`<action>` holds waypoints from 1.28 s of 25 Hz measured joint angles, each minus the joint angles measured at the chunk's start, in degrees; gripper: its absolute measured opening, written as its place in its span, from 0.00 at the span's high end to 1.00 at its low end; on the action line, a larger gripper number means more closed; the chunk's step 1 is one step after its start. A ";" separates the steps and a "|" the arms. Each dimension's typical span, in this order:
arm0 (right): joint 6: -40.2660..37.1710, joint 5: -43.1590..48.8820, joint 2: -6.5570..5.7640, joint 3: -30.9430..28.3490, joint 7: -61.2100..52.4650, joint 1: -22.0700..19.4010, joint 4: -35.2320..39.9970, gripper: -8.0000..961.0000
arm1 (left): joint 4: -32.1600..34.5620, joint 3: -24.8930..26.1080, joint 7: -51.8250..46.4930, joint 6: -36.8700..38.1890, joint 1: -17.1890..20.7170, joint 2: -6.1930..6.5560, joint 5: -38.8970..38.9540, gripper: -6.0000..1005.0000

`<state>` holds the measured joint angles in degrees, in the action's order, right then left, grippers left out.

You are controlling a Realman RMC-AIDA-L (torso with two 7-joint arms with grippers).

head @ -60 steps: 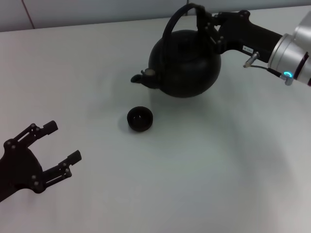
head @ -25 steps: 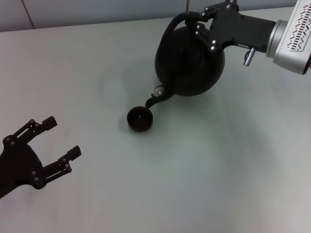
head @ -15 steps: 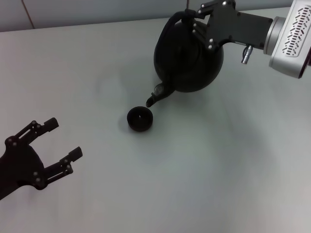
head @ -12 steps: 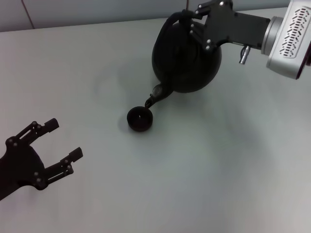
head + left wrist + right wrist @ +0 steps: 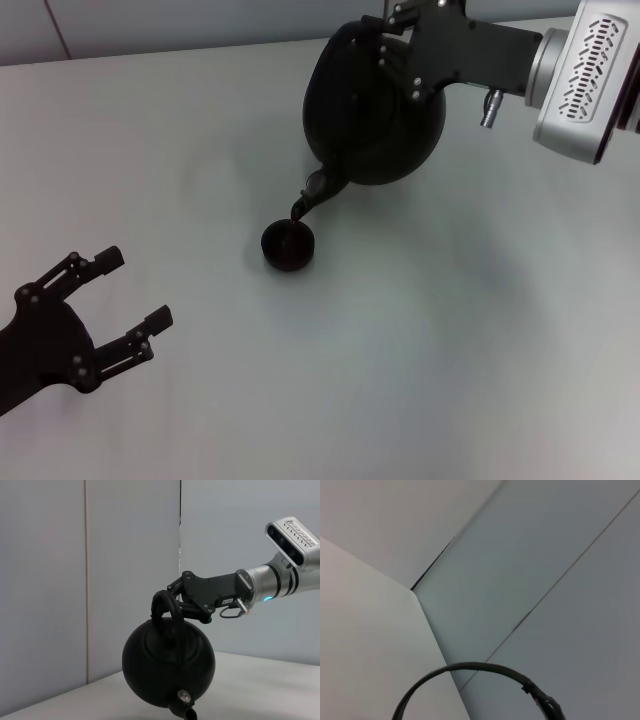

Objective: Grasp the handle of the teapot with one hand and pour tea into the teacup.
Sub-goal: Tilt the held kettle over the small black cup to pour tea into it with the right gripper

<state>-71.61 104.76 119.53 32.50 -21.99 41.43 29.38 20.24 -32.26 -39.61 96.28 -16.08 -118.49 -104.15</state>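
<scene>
The black teapot (image 5: 370, 110) hangs in the air, tilted forward, with its spout (image 5: 305, 203) pointing down just above the far rim of the small black teacup (image 5: 288, 246). My right gripper (image 5: 392, 38) is shut on the teapot's arched handle (image 5: 167, 607) and carries the pot. The left wrist view shows the teapot (image 5: 167, 667), that gripper (image 5: 179, 599) and the spout (image 5: 186, 711) from the front. The right wrist view shows only part of the handle hoop (image 5: 470, 668). My left gripper (image 5: 135, 290) is open and empty, low at the near left. No stream is visible.
The white table (image 5: 450, 350) carries only the cup. A grey panelled wall (image 5: 100, 580) stands behind the table's far edge. My right arm's silver wrist (image 5: 580, 75) reaches in from the far right.
My right gripper has moved left and tipped the teapot further. The spout has swung from pointing left to pointing down over the cup. The left arm has stayed put.
</scene>
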 joint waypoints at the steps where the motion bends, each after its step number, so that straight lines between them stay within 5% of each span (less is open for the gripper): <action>1: 0.00 0.00 0.00 0.00 0.00 0.00 0.00 0.91 | 0.00 0.00 0.00 0.00 0.00 0.00 0.00 0.15; 13: 1.55 -0.67 0.04 0.78 -11.90 -1.24 0.19 0.91 | -0.03 0.00 -0.15 0.36 0.07 0.07 0.24 0.15; 22: 1.61 -7.31 -0.18 0.60 -26.43 -5.81 0.24 0.91 | 0.06 0.00 -0.21 0.46 0.03 0.21 0.26 0.15; 32: 1.07 -14.11 -0.24 0.60 -28.62 -10.49 -1.41 0.91 | 0.07 0.00 -0.21 0.49 -0.25 0.20 0.07 0.15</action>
<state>-70.54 90.66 119.29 33.11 -50.61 30.94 27.97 20.31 -32.26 -39.82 96.77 -16.34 -118.29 -104.08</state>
